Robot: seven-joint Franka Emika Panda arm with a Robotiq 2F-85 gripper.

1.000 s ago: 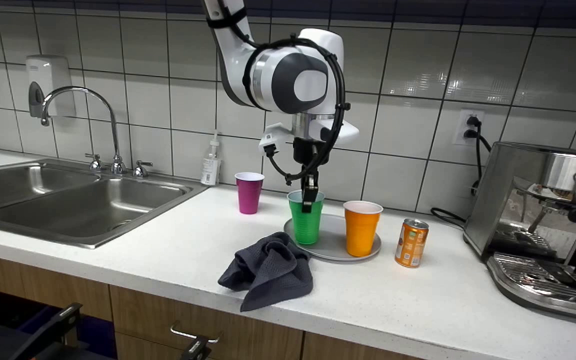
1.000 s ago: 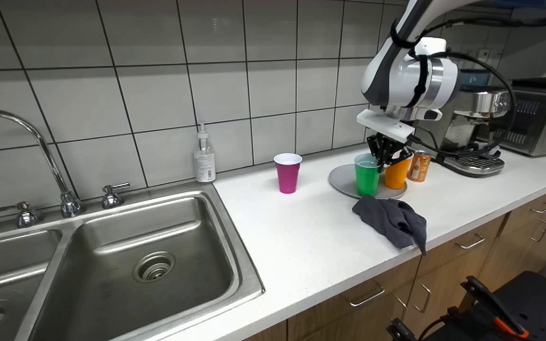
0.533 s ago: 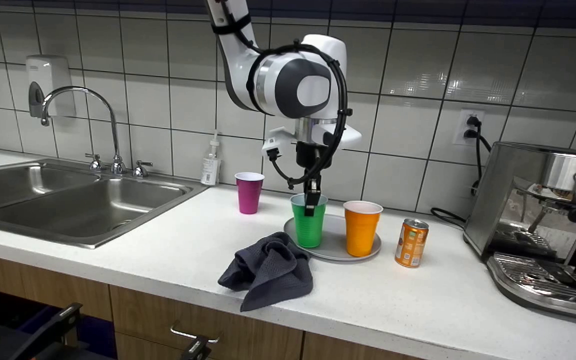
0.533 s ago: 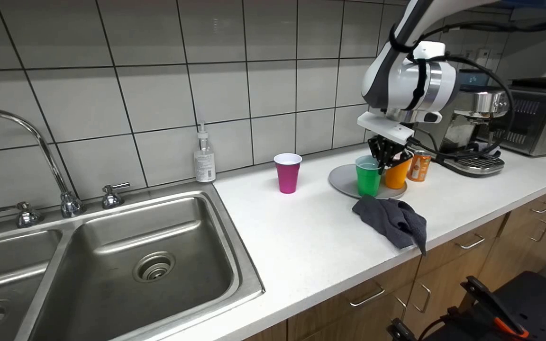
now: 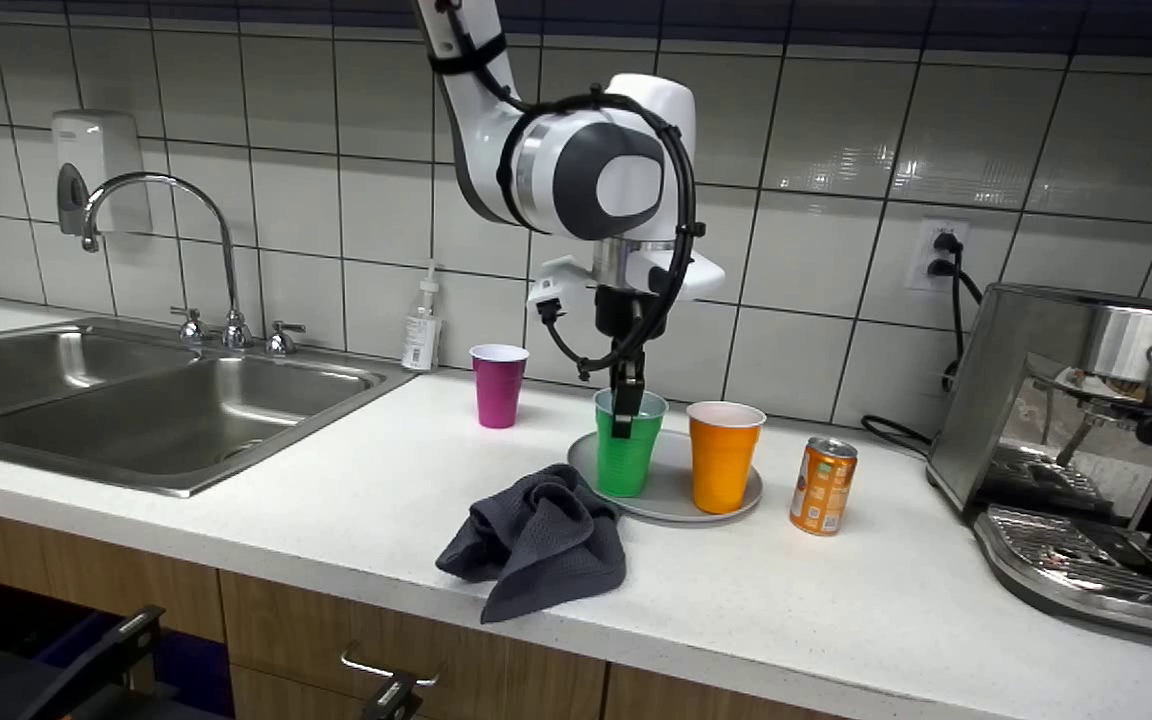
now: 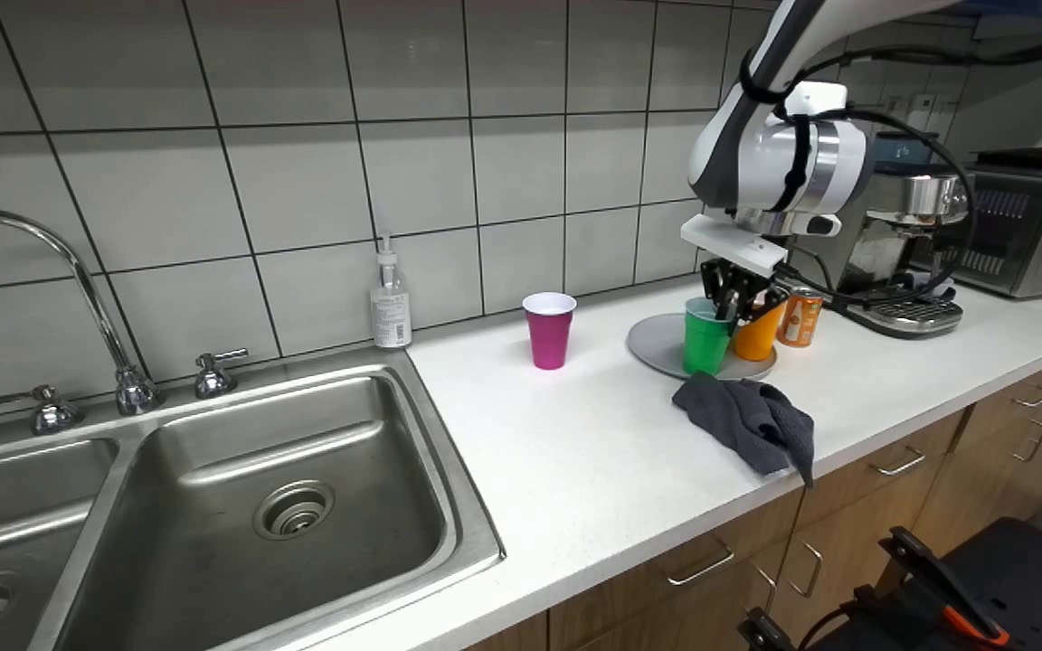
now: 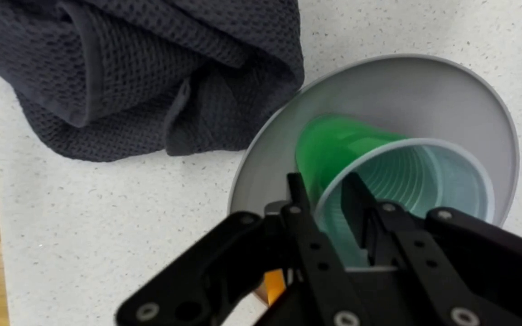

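Note:
My gripper (image 5: 624,425) reaches down onto the rim of a green cup (image 5: 626,470) in both exterior views. In the wrist view the gripper (image 7: 323,179) is open, with one finger inside the green cup (image 7: 329,140) and one outside. The cup wall lies between the fingers, with a gap. The cup leans slightly and stands on a grey plate (image 7: 406,90). An orange cup (image 5: 724,460) stands upright on the plate beside it; the fingers mostly hide it in the wrist view. A dark grey cloth (image 5: 546,550) lies against the plate's edge.
An orange can (image 5: 823,487) stands to the right of the plate. A magenta cup (image 5: 499,388) and a soap bottle (image 6: 391,312) stand near the tiled wall. A steel sink (image 6: 476,533) is at the left. An espresso machine (image 5: 1126,430) is at the right.
My gripper has moved down and slightly right in an exterior view. The green cup has shifted right with it and now leans a little toward the orange cup. The other things have not moved.

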